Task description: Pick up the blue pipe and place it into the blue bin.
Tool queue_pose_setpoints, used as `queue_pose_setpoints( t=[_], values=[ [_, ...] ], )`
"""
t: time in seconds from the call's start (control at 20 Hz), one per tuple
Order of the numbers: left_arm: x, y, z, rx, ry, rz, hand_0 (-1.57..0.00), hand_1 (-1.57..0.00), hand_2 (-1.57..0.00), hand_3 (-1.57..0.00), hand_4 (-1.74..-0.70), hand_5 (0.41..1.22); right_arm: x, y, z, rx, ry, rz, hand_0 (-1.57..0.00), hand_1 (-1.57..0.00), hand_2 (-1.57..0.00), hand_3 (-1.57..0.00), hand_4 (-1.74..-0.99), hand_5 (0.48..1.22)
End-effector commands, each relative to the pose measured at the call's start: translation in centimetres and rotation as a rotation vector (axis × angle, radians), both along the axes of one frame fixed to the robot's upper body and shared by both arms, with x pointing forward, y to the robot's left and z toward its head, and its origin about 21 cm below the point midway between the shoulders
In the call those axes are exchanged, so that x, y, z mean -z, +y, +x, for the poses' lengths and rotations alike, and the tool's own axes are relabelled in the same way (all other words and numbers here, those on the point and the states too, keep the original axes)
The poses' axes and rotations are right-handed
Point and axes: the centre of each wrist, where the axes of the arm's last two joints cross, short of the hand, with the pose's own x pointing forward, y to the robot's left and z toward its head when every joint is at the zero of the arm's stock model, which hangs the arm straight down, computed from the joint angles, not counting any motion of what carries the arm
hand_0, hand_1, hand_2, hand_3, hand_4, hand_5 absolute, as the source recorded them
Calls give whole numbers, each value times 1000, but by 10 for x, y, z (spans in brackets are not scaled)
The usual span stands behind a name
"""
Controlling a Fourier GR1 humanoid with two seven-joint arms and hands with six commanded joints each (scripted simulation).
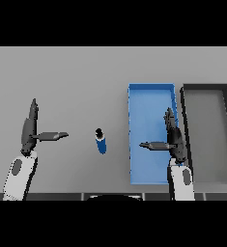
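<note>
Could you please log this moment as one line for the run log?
pipe: on table, untouched | blue bin: right of pipe | left hand: open, idle | right hand: open, over bin

Single head view, steeply downward, over grey table (pixel 76 77) (whole width not shown)

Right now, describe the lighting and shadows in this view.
Head view: light is flat and even on the grey table, with no glare and no clear cast shadows under the blue pipe, the blue bin or either hand.
</note>
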Motion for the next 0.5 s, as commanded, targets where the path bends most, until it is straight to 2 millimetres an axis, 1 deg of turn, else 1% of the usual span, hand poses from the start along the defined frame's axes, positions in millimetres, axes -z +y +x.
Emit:
queue_pose_setpoints(
  t=[0.0, 0.25, 0.3, 0.35, 0.4, 0.45],
  values=[
    [0, 0, 0, 1, -5, 0, 1, 1, 1, 1, -1074, 591, 0, 0, 0, 1, -1, 0, 1, 1, 1, 1, -1225, 617],
    [0, 0, -2, 2, -8, 4, 1, 1, 1, 1, -1074, 591, 1, -2, -3, 0, -2, -2, 1, 1, 1, 1, -1225, 617],
    [-7, 10, -6, 168, -2, 77, 1, 1, 1, 1, -1074, 591, -3, -9, -10, -57, -59, -89, 1, 1, 1, 1, -1225, 617],
    [-11, 20, -9, 273, 7, 118, 1, 1, 1, 1, -1073, 590, -6, -12, -18, -91, -88, -154, 1, 1, 1, 1, -1224, 618],
    [-15, 23, -5, 330, 16, 135, 1, 1, 1, 1, -1074, 589, -8, -10, -21, -122, -94, -183, 1, 1, 1, 1, -1225, 618],
    [-18, 27, -7, 368, 25, 144, 1, 1, 1, 1, -1076, 587, -10, -10, -24, -136, -90, -210, 1, 1, 1, 1, -1225, 620]
  ],
)
